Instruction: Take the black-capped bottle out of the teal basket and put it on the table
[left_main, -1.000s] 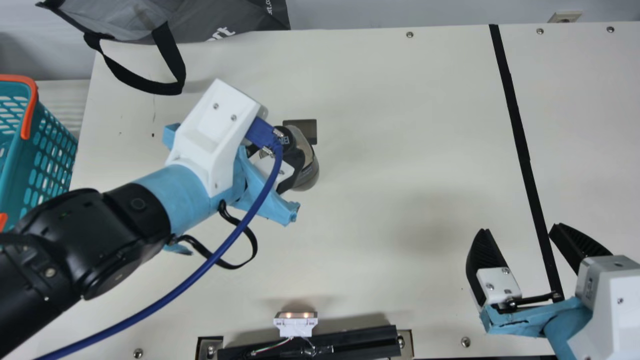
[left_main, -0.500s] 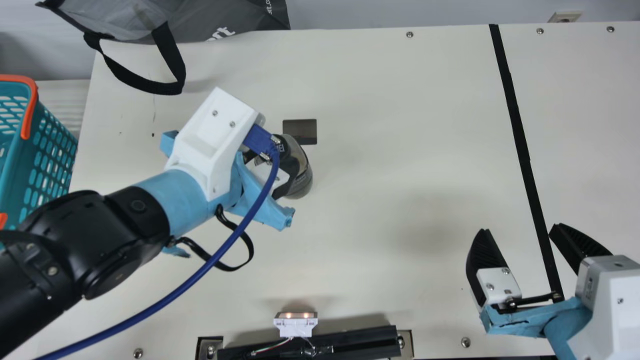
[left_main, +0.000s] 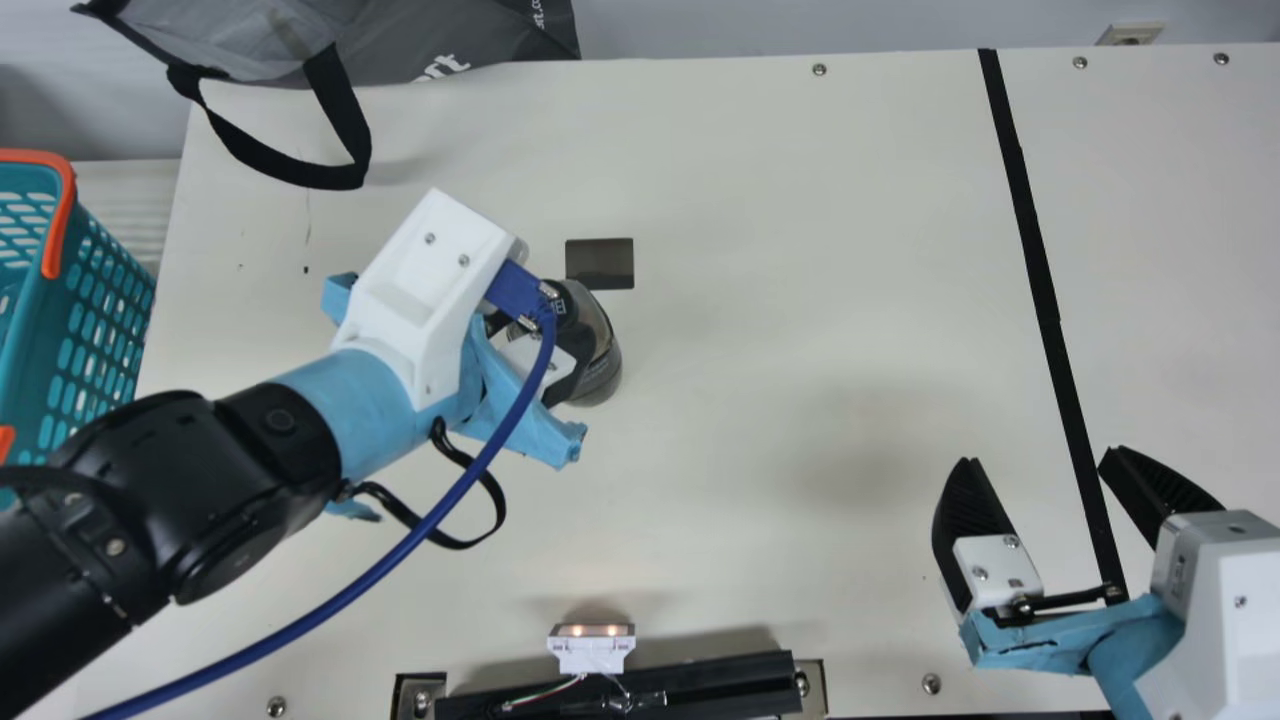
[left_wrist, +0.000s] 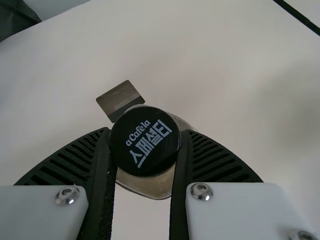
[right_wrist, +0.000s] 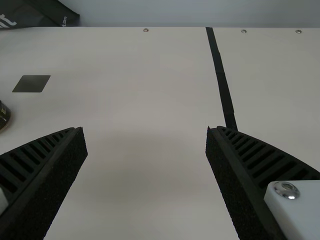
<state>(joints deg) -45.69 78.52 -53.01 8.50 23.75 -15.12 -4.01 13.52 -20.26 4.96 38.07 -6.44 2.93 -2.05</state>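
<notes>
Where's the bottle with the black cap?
In the main view, the see-through black-capped bottle is left of centre, held in my black-fingered left hand, beside the small dark rectangle on the cream table.

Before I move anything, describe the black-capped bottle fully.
The bottle has a smoky, see-through-looking body and a round, flat-topped black cap with pale lettering. It looks roughly upright, near a dark rectangle. The left gripper grips it near the cap; whether its base touches down, I cannot tell.

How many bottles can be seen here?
1: the black-capped bottle, held by its cap in the left gripper. More may be hidden in the teal basket, whose inside is partly out of sight.
</notes>
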